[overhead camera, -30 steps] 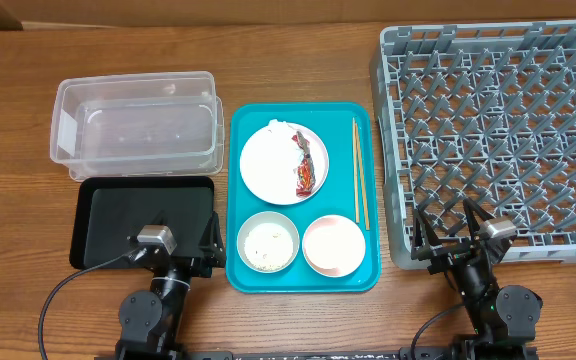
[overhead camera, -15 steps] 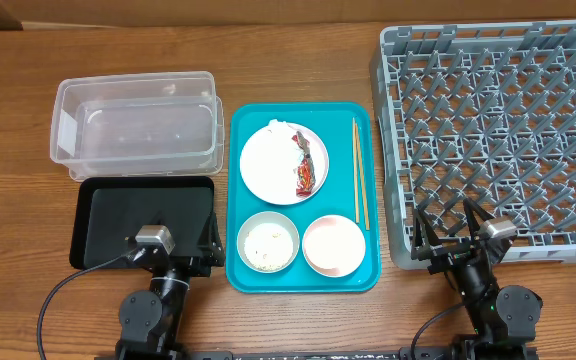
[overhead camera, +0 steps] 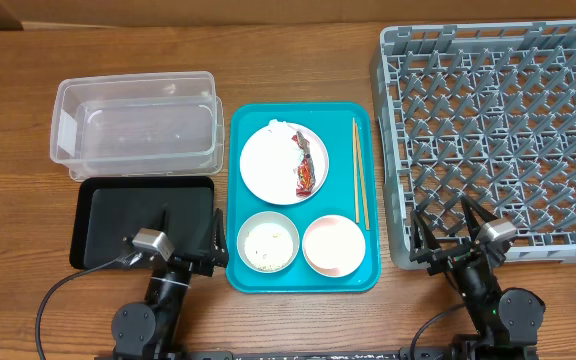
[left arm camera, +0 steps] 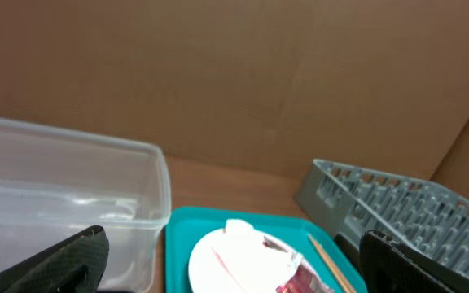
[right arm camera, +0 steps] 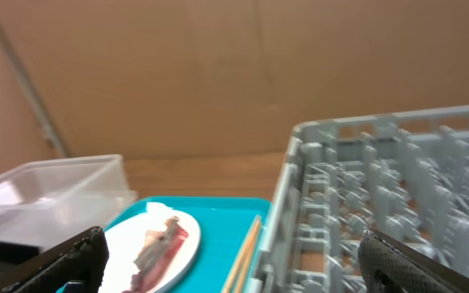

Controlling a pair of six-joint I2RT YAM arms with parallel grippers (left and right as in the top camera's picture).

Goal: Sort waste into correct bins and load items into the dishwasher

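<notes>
My left pincer (overhead camera: 189, 236) and right pincer (overhead camera: 444, 228) hang released at the table's near edge: black tray (overhead camera: 108, 212) before one, dish rack (overhead camera: 390, 200) before the other, likely keeping reaches short.

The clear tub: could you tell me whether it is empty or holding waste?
Empty: the clear tub shows only its bare floor; the wrapper lies on the plate.

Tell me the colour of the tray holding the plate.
The tray is teal; the overhead view shows it best.
</notes>
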